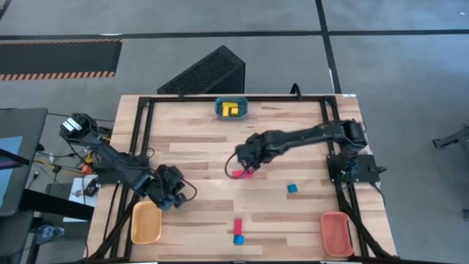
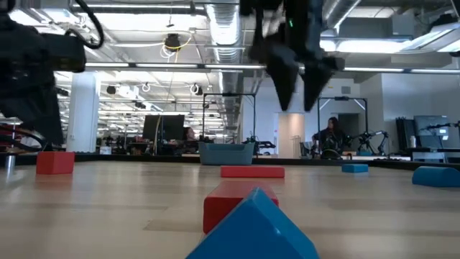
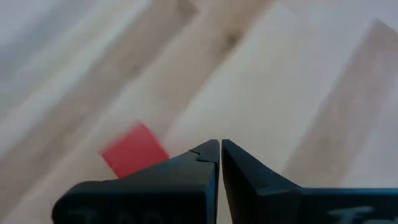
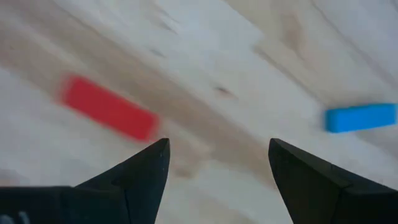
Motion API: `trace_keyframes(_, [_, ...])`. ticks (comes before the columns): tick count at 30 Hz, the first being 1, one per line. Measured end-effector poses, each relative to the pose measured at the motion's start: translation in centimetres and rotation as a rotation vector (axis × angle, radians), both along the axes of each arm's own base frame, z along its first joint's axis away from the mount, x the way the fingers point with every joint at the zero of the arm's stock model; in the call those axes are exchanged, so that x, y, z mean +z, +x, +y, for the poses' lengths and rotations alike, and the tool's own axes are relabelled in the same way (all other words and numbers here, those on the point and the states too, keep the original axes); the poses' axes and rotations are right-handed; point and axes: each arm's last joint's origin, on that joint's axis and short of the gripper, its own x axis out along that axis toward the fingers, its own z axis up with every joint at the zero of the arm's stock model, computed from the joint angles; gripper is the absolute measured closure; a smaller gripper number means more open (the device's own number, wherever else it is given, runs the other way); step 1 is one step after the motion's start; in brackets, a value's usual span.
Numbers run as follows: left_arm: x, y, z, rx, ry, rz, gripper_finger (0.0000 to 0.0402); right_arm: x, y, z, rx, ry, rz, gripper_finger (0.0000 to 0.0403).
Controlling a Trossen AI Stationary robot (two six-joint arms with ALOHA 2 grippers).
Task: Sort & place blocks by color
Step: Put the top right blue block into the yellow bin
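A: Hovering over the red bar [image 1: 242,173] mid-table, the right gripper [image 1: 242,157] was seen spread wide, nothing grasped; the bar's long axis was judged skewed to the jaw line.

B: Left gripper [image 1: 170,192] was clenched, empty, beside the orange tray [image 1: 146,223]. Wooden table [image 1: 293,139], open office behind.

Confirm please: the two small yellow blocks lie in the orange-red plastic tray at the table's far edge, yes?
Not quite. The two small yellow blocks lie in the teal plastic tray at the far edge, as the high view shows; the orange-red plastic tray is at the near right corner.
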Motion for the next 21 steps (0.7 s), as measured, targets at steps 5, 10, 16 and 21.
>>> trace_keyframes(5, [0.0,0.9,1.7,0.152,-0.036,-0.006,0.0366,-3.3,-2.1,-4.2,-0.011,0.022,0.178,0.0107])
trace_keyframes(10, [0.1,1.5,3.1,0.362,-0.05,-0.084,0.0321,-4.8,-3.5,-8.1,0.089,0.047,0.259,0.0107])
trace_keyframes(16, [0.3,2.8,4.6,0.429,-0.065,-0.148,0.0276,-4.6,-5.2,-10.3,0.534,0.182,0.438,0.0107])
trace_keyframes(21, [0.8,4.0,5.5,0.41,-0.066,-0.22,0.0263,-4.6,-6.8,-11.1,0.828,0.248,0.43,0.0107])
